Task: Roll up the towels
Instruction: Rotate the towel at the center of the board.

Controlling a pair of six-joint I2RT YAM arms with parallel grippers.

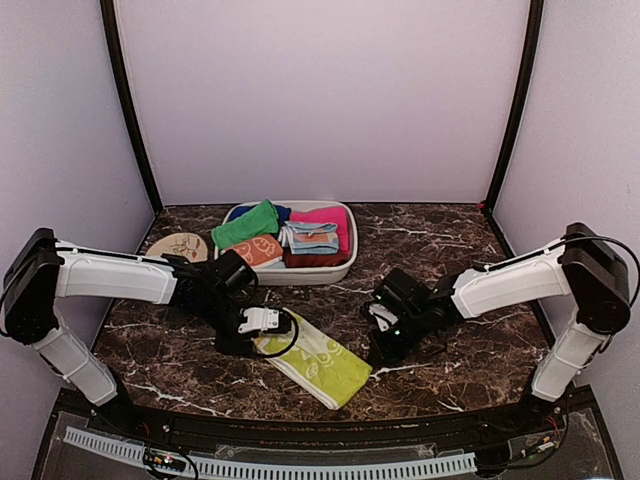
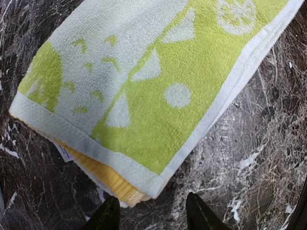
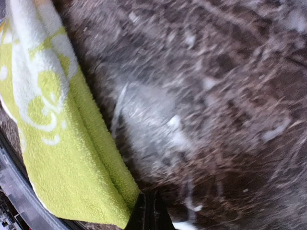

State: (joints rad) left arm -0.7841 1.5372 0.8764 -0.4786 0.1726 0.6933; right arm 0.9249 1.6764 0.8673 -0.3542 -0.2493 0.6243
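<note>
At the near edge of the desk (image 1: 450, 250) the printed towel (image 1: 318, 362) is laid flat, folded into a long strip. Its long axis is set on a slant, from a short end at the left and farther back to a short end at the right and closer to the front.

The left fingers (image 1: 263, 325) are parted and nothing is held between them. In the left wrist view the folded layers of the left short end are seen just ahead of the tips, with one corner roughly in line with the gap. The strip is thus stretched straight away from these fingers, and a roll is judged best started from this end and carried along the length.

The right fingers (image 3: 151, 213) are pressed together and nothing is gripped. They are placed at the back corner of the towel's right short end; whether the cloth is touched cannot be told through the blur. Each arm is judged near to a short end.

Farther back, a basket (image 1: 345, 268) is set near the wall. The green towel (image 1: 246, 222) is lain in its left part, not yet rolled, above an orange cloth (image 1: 260, 250).
</note>
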